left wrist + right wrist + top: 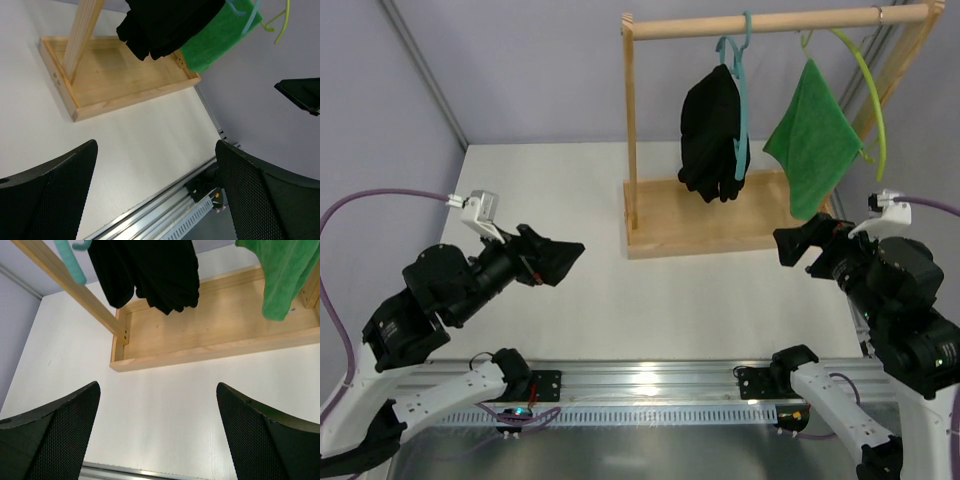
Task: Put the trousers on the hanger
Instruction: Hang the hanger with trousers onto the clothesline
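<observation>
The black trousers (712, 135) hang folded over the teal hanger (741, 110), whose hook sits on the wooden rail (790, 24). My left gripper (570, 265) hovers open over the table, well to the left of the rack, with nothing between its fingers. My right gripper (785, 248) is open and empty too, just off the rack's right front corner. The left wrist view has the trousers (165, 25) well beyond the open left gripper (156, 145). In the right wrist view the trousers (150, 270) and the hanger (70, 260) hang well beyond the open right gripper (158, 386).
A wooden rack with a tray base (720, 235) and an upright post (630, 120) stands at the back right. A green cloth (812, 150) hangs on a yellow-green hanger (872, 95) beside the trousers. A metal rail (650, 385) runs along the near edge.
</observation>
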{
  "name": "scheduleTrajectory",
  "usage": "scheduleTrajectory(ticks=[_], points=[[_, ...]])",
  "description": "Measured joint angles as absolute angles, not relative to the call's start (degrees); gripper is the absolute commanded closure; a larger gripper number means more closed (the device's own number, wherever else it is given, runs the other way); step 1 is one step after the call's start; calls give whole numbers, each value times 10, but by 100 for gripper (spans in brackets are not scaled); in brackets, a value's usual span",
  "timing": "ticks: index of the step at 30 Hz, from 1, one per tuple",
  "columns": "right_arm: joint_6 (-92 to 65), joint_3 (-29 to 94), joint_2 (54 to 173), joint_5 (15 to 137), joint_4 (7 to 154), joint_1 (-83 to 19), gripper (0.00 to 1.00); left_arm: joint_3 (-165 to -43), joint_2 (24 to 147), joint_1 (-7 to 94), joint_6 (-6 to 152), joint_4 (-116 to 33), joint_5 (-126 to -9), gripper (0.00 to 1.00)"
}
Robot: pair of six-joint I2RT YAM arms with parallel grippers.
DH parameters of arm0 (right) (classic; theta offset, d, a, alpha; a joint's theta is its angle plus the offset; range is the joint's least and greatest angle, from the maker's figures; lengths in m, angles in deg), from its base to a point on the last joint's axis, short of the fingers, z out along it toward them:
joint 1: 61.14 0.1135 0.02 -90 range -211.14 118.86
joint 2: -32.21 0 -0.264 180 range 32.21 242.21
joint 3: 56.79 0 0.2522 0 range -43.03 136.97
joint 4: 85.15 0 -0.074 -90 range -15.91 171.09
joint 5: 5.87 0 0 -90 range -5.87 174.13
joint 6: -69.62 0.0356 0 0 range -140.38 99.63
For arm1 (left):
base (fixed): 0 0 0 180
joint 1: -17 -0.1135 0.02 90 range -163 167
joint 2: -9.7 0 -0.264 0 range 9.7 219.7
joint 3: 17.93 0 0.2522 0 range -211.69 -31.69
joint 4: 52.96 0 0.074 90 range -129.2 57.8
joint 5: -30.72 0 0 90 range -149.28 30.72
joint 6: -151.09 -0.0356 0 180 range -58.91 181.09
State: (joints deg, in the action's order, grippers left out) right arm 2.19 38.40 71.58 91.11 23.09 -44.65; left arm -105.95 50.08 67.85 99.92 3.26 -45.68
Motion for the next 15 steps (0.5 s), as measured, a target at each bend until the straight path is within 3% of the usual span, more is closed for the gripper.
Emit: scheduleTrajectory(ticks=[6, 15], points=[[37, 321, 614, 866, 223, -446, 0, -956, 393, 678, 996, 27, -471, 0], [54, 263, 581, 812, 232, -446, 0, -950, 367, 678, 996, 24, -469, 0]])
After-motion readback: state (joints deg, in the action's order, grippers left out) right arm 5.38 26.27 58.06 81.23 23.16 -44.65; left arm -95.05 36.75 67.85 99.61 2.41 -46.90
